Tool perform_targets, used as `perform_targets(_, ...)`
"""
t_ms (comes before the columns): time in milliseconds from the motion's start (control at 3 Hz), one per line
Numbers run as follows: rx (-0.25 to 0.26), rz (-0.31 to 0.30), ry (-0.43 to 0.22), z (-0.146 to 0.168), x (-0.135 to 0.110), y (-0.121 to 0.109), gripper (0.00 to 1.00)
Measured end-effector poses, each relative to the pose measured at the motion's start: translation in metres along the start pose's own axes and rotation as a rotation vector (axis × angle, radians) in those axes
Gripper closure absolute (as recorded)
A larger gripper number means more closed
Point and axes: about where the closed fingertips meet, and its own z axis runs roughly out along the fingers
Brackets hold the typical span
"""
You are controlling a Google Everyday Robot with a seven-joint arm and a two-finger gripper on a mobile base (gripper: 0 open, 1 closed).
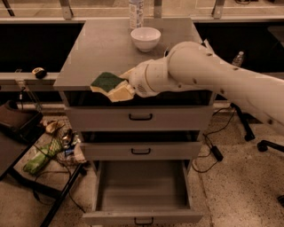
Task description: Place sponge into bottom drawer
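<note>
Clamping sponge (106,82), gripper (124,87) above cabinet (102,48) front edge, bottom drawer (141,191) open

A white bowl (145,38) and, perhaps, a clear bottle (136,10) stand on the cabinet top (95,46).

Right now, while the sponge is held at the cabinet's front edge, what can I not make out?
Camera view:
The gripper, shut on the sponge at the cabinet top's front edge, covers the sponge's right end.
The bottle is cut off by the top edge.
The arm hides the cabinet top behind it.
The bottom edge cuts the bottom drawer's front.
</note>
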Motion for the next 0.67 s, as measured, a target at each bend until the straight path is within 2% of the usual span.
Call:
perform_targets(333,0.001,0.008,0.032,-0.030,0.055,0.049,1.00)
perform_targets(667,0.005,0.054,0.070,-0.032,0.091,0.072,1.00)
